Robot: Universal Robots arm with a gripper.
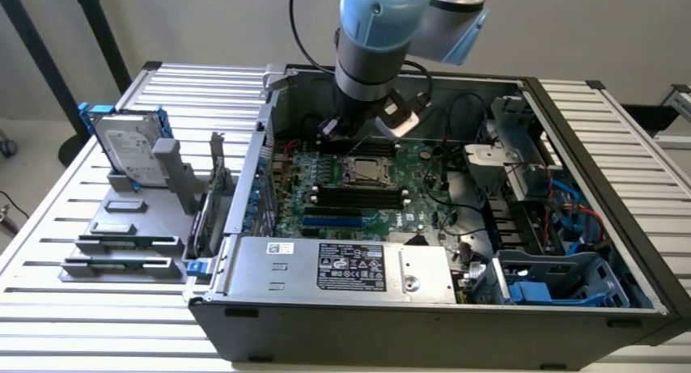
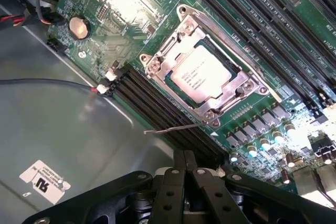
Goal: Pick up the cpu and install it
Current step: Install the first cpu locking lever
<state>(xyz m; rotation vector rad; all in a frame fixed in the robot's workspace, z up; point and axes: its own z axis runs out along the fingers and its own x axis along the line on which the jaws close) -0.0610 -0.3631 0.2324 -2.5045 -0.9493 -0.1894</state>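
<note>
Looked over a ribbed white metal table (image 1: 44,324) carrying an open grey computer case (image 1: 324,316). Found the black two-fingered claw (image 2: 184,157) pressed together, gripping nothing, above the black memory slots (image 2: 157,103). Found, just beyond, the small square silver-topped cpu (image 2: 202,74) lying in its steel socket frame (image 2: 157,66) on the green motherboard (image 2: 121,3). Judged the chip placed, the thin wire lever (image 2: 173,128) seemingly unlatched, latching not yet done. Could not read the chip's print; read a mark like "RU" on a white sticker (image 2: 44,182)

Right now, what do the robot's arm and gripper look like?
The arm is a round tube, dark grey, with pale blue caps and a silvery joint above. A black cable hangs beside it. The gripper is black, built of flat linked bars with round pivot pins.
</note>
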